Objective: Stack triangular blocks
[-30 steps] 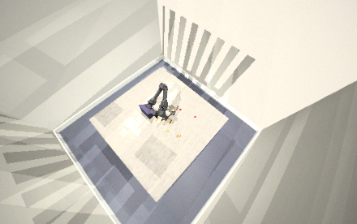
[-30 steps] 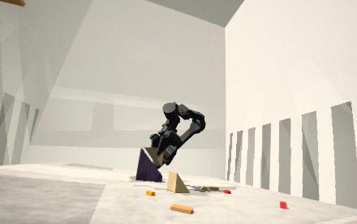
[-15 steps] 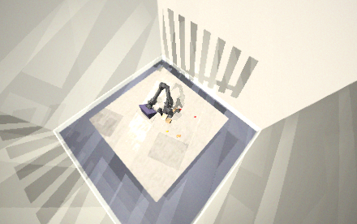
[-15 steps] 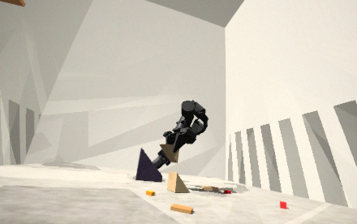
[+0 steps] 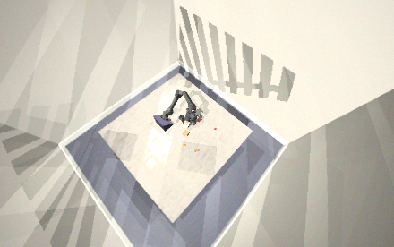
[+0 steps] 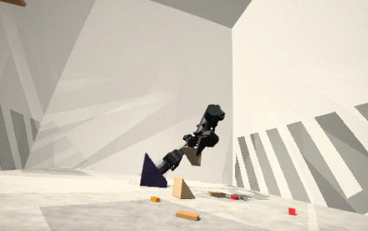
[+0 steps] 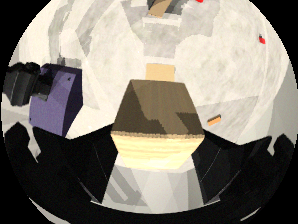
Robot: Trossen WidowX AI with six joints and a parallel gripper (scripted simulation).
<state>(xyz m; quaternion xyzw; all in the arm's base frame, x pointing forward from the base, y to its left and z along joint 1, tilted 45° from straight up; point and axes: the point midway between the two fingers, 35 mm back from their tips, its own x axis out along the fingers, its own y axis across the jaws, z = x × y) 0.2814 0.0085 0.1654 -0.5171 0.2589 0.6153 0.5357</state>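
Bench (image 5: 134,148): pale, mottled, square; bordered by a bluish-grey strip and a white rim.
Arm (image 6: 211,115): dark; bent over the middle of the bench, raised off its surface.
Base (image 6: 151,173): dark purple, wedge-like in the exterior view; seated on the bench at the arm's foot.
Hand (image 6: 196,147): clamped on the upper triangular block (image 6: 193,156); carried in the air, off the bench.
Upper triangular block, wrist view (image 7: 158,112): tan, shaded on its near face; filled the space between the fingers.
Lower triangular block (image 6: 181,189): tan; resting on the bench beside the base, below the held one and apart from it.
Flat tan piece (image 6: 217,194): lying on the bench just right of the lower block.
Orange bar (image 6: 187,215): lying nearer the exterior camera, well apart from both blocks.
Small orange cube (image 6: 155,199): on the bench in front of the base.
Red cubes: one (image 6: 234,197) next to the flat tan piece, another (image 6: 292,211) farther right.
Containers: none seen.
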